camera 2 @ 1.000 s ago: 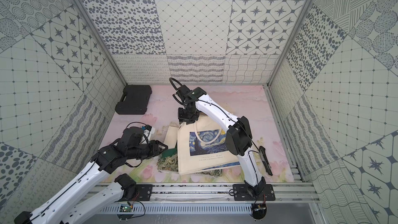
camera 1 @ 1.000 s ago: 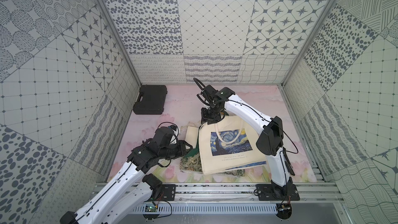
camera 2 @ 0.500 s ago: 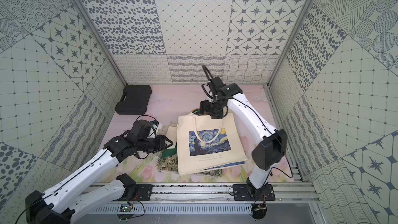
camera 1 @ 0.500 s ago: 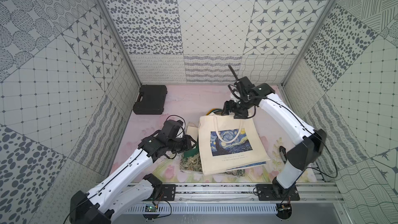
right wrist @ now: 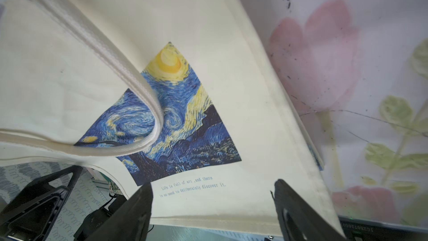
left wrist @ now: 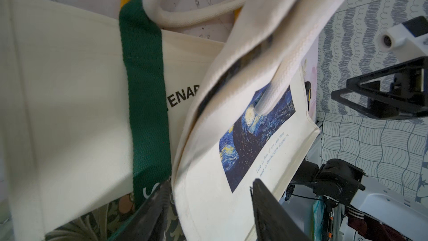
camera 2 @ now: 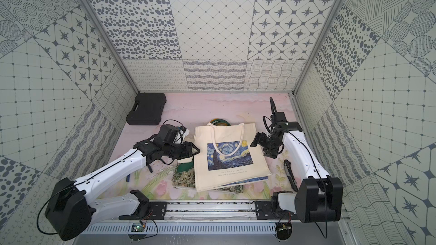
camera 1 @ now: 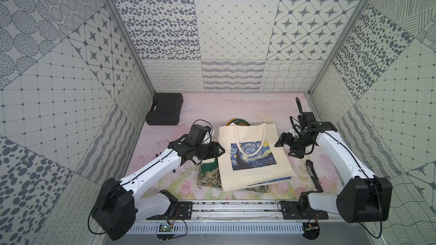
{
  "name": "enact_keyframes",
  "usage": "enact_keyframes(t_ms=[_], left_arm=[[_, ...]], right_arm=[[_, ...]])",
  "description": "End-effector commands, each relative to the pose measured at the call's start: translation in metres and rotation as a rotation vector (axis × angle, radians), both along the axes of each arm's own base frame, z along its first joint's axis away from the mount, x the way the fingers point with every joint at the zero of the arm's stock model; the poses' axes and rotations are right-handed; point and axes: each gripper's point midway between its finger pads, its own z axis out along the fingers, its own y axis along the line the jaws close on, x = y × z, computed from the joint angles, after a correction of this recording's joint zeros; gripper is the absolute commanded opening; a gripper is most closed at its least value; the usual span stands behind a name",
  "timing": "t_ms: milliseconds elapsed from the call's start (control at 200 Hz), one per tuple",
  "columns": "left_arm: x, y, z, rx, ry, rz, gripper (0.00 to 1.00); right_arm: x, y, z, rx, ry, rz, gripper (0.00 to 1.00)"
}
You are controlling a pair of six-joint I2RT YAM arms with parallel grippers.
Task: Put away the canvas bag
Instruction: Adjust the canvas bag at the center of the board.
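The canvas bag point(camera 1: 259, 175) point(camera 2: 232, 175), cream with a blue starry-night print, lies flat on a stack of other bags at the table's front middle. Its white handles point(camera 1: 238, 142) are folded onto the print. My left gripper point(camera 1: 223, 153) point(camera 2: 198, 152) is at the bag's left edge. In the left wrist view its jaws point(left wrist: 210, 181) stand apart with that edge point(left wrist: 203, 193) between them, open. My right gripper point(camera 1: 284, 148) point(camera 2: 259, 148) hovers just off the bag's right edge. It is open point(right wrist: 213, 184), with the bag point(right wrist: 208, 31) beyond it and nothing held.
Under the canvas bag lie a green patterned bag point(camera 1: 210, 177) and a cream bag with a green strap point(left wrist: 143, 89). Yellow-green handles point(camera 1: 238, 121) stick out behind. A black case point(camera 1: 165, 109) sits back left, a black tool point(camera 1: 312, 175) lies front right, and patterned walls stand close.
My right arm swung from the bag's far left corner over to its right side and its jaws opened. My left gripper moved in to the bag's left edge and its jaws widened.
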Motion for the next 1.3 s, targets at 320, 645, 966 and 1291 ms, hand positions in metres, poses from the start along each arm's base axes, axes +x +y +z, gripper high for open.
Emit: enact_keyframes(t_ms=[320,645,966,1291], left_arm=[[0.029,-0.017,-0.014,0.045,-0.115,-0.169,0.57],[0.033,-0.013,-0.037,0.099,-0.059,-0.163,0.57],[0.035,-0.025,-0.02,-0.076,-0.121,-0.143,0.57],[0.045,-0.055,-0.008,-0.356,-0.155,-0.118,0.52]], right_arm=[[0.022,-0.016,-0.004,0.082,-0.104,-0.067,0.83],[0.018,-0.017,-0.017,0.103,-0.094,-0.087,0.83],[0.019,-0.012,-0.037,0.14,-0.061,-0.087,0.81],[0.023,0.0,-0.057,0.24,-0.029,-0.112,0.79]])
